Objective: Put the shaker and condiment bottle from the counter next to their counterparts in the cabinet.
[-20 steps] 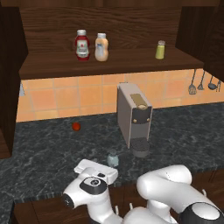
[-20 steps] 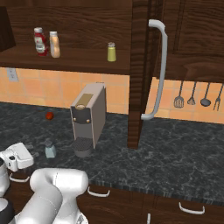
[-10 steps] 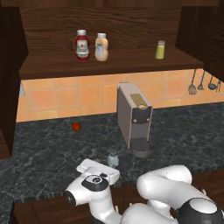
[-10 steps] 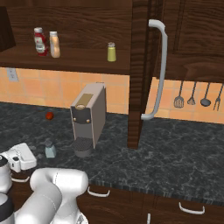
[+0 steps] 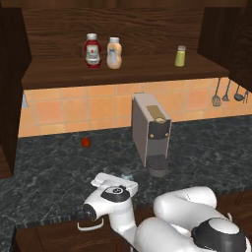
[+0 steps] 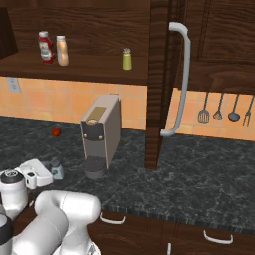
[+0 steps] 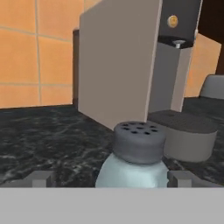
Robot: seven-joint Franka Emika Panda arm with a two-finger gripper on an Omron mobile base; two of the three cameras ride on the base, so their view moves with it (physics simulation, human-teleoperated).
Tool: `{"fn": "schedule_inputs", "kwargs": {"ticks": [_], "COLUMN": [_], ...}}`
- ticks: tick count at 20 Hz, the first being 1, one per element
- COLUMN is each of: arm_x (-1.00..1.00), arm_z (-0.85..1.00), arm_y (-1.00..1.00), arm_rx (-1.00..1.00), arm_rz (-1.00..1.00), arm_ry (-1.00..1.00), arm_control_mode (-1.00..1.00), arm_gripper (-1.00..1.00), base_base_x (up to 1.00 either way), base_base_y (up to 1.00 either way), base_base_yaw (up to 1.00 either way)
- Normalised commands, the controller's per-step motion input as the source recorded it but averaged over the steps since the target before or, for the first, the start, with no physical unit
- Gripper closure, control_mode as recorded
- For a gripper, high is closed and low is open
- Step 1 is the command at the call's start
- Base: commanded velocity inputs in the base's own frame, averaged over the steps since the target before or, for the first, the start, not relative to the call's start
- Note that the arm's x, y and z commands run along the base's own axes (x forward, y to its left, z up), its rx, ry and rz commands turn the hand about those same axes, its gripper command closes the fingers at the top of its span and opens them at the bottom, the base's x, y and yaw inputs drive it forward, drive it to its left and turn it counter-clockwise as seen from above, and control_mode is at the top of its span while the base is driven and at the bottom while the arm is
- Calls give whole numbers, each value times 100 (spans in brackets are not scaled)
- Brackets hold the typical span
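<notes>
The pale blue-grey shaker point(image 7: 138, 153) with its grey cap stands upright on the dark counter, just in front of the coffee machine. It also appears in the base views point(image 5: 127, 173) point(image 6: 57, 169). My gripper point(image 7: 111, 178) is low at the counter and open, one fingertip on each side of the shaker, with a gap on the left. The peach-orange condiment bottle point(image 5: 114, 53) point(image 6: 62, 51) stands on the cabinet shelf point(image 5: 138, 74) right beside the red bottle point(image 5: 92, 51). The yellow-green shaker point(image 5: 180, 56) point(image 6: 127, 59) stands alone farther right on the shelf.
A grey coffee machine point(image 5: 151, 133) point(image 7: 131, 65) rises right behind the shaker. A small red object point(image 5: 85, 142) lies near the tiled wall. The open cabinet door with its long handle point(image 6: 179, 79) hangs to the right, with utensils point(image 6: 219, 107) on the wall beyond.
My hand has crept a little closer to the shaker. The shaker and the things on the shelf have stayed put.
</notes>
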Motion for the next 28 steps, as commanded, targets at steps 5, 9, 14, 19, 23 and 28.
{"fn": "schedule_inputs", "kwargs": {"ticks": [5, 9, 14, 19, 23, 28], "arm_x": [34, 22, 0, -1, -38, -50], "arm_z": [-34, -62, -44, 4, 52, 59], "arm_y": [-6, -14, -9, 0, 4, 37], "arm_rx": [0, 0, -2, 0, 0, 0], "arm_rz": [5, 4, 3, 1, 3, 4], "arm_ry": [6, 12, 8, -1, -5, 0], "arm_control_mode": [-100, -100, -100, -100, -100, -100], "arm_gripper": [-100, -100, 100, 100, 100, 100], "base_base_x": [0, 0, 0, 0, 0, 0], "base_base_y": [0, 0, 0, 0, 0, 0], "base_base_yaw": [0, 0, 0, 0, 0, 0]}}
